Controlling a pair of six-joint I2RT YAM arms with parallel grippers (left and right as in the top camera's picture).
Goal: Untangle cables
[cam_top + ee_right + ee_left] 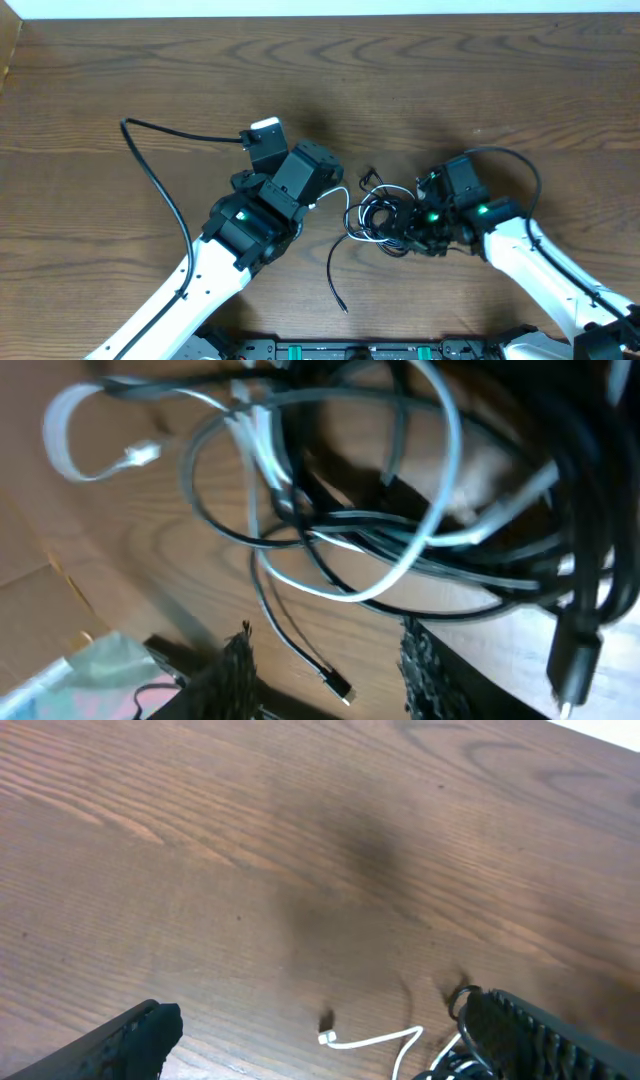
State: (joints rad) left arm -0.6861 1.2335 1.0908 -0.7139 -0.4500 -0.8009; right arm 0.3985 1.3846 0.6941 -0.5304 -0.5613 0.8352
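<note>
The cables lie knotted mid-table: black cables [378, 215] coiled in loops, with a thin white cable [345, 200] threaded through them. A black tail [335, 275] trails toward the front. My left gripper [318, 190] hovers just left of the knot. In the left wrist view it [320, 1025] stands wide open, with the white cable's plug [327, 1039] on the wood between its fingers. My right gripper [405, 240] is at the knot's right side. Its fingers [235, 670] are apart below the black cables [400, 550]. A black plug end [338, 686] lies loose between them.
The left arm's own thick black wire [160, 190] loops over the table's left part. The table's far edge [300, 17] runs along the top. The arms' base rail [360, 350] sits at the front edge. Bare wood stretches beyond the knot.
</note>
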